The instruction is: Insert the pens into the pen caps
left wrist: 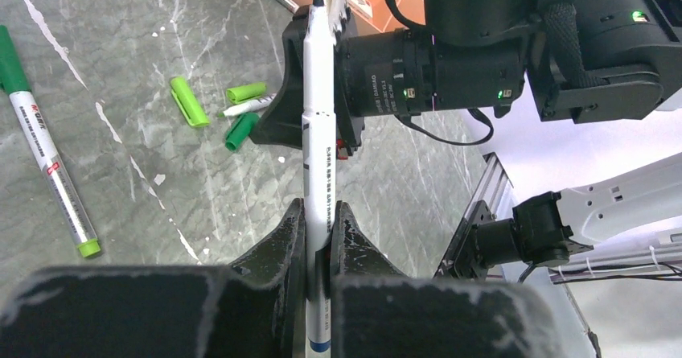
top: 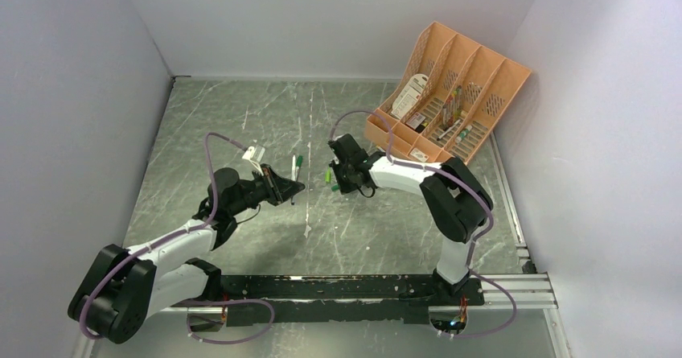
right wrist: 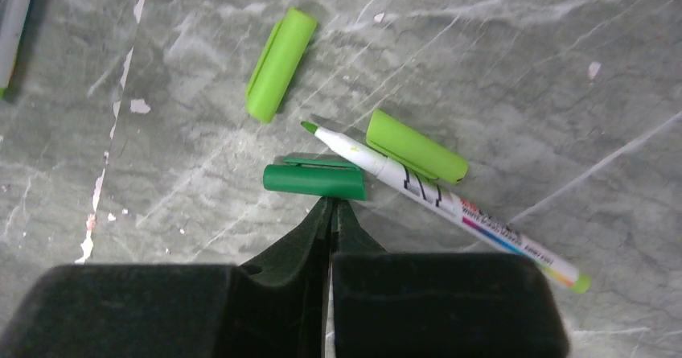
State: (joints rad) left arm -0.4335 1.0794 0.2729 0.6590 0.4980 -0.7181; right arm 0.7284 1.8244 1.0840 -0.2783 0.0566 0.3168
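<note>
The left gripper is clamped on 1 pen near its tail end. Further right, 3 caps and 1 loose pen lie close together on the desk, just ahead of the right gripper, whose fingers are pressed together on nothing.

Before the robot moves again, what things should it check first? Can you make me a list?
1. The left gripper is shut on the held pen: ok.
2. The held pen has a bare tip, ready for a cap: ok.
3. The right gripper holds a cap: not ok; it is shut and empty.
4. The dark green cap lies loose just ahead of the right gripper: ok.
5. That cap fits the held pen: cannot tell.
</note>
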